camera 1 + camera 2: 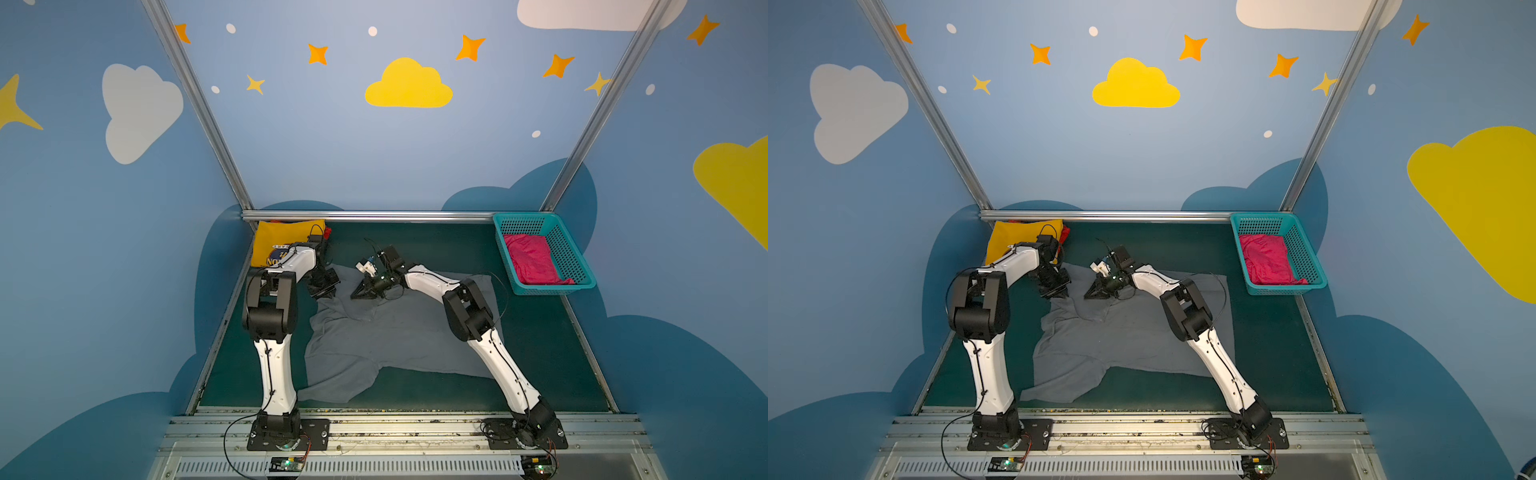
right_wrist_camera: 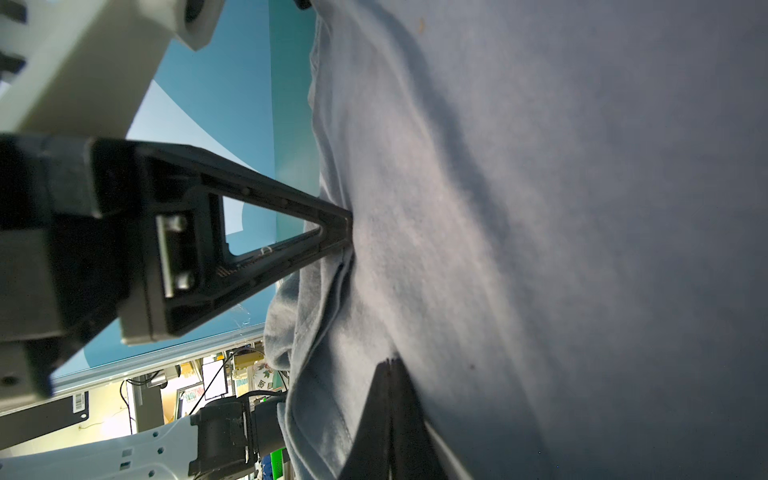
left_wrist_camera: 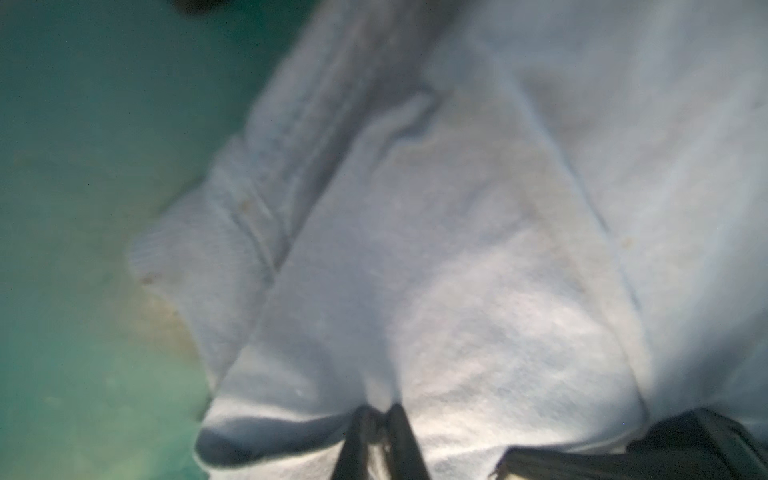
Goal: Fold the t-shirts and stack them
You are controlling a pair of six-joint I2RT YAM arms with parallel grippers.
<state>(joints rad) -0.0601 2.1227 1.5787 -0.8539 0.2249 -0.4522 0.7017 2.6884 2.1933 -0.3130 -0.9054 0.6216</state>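
Observation:
A slate-grey t-shirt (image 1: 395,332) (image 1: 1125,332) lies spread and rumpled on the green table in both top views. At its far-left part my left gripper (image 1: 329,294) (image 1: 1061,294) (image 3: 380,409) is shut on a pinch of the grey cloth (image 3: 457,249); the left wrist view shows its tips (image 2: 349,232) biting into a fold. Close beside it my right gripper (image 1: 354,296) (image 1: 1087,296) (image 2: 388,361) is shut, most likely on a thin bit of the grey shirt (image 2: 540,208). A folded yellow t-shirt (image 1: 282,245) (image 1: 1017,241) lies at the far-left corner. A pink t-shirt (image 1: 532,259) (image 1: 1266,257) sits in the basket.
The teal perforated basket (image 1: 582,266) (image 1: 1312,266) stands at the far right of the table. Something red (image 1: 327,230) peeks out beside the yellow shirt. A metal rail (image 1: 374,216) bounds the table's far edge. Bare green table (image 1: 540,353) shows to the right of the grey shirt.

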